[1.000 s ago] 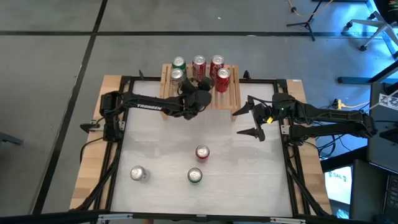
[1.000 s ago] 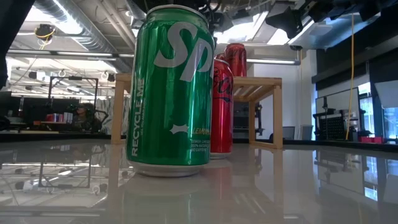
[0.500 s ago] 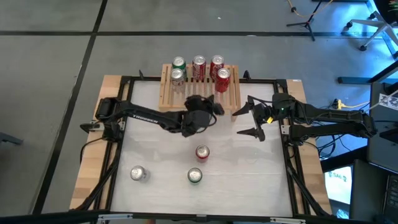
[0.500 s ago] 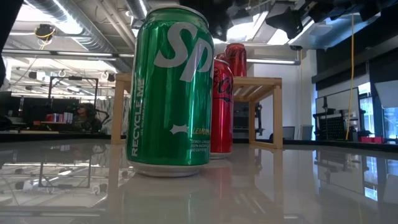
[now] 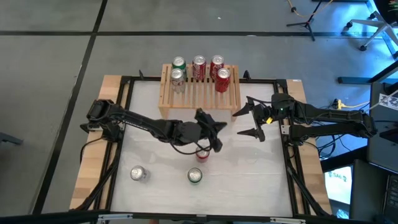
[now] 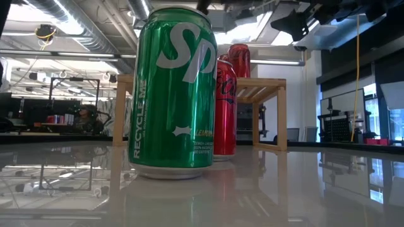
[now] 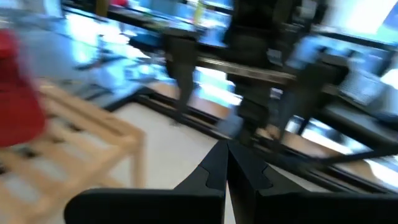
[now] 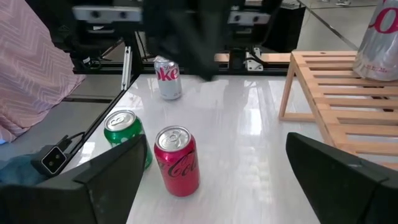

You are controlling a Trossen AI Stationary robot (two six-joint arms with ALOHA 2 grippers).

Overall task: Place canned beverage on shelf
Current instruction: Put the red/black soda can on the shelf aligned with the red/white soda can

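The light wooden shelf stands at the table's far edge and bears several cans, among them a red can. It also shows in the low view and the right wrist view. A red can, a green can and a silver can stand upright on the table. My left gripper is shut and empty, above the table's middle, over the far side of the table's red can. My right gripper is open and empty, right of the shelf.
The low view looks past the green can and the red can to the shelf. The right wrist view shows the red can, green can and silver can. Black frame rails border the table.
My left gripper has drawn back from the shelf's front, going toward the table's near edge and a little to the right, and now hovers by the table's red can. The cans on the shelf and on the table have stayed put.
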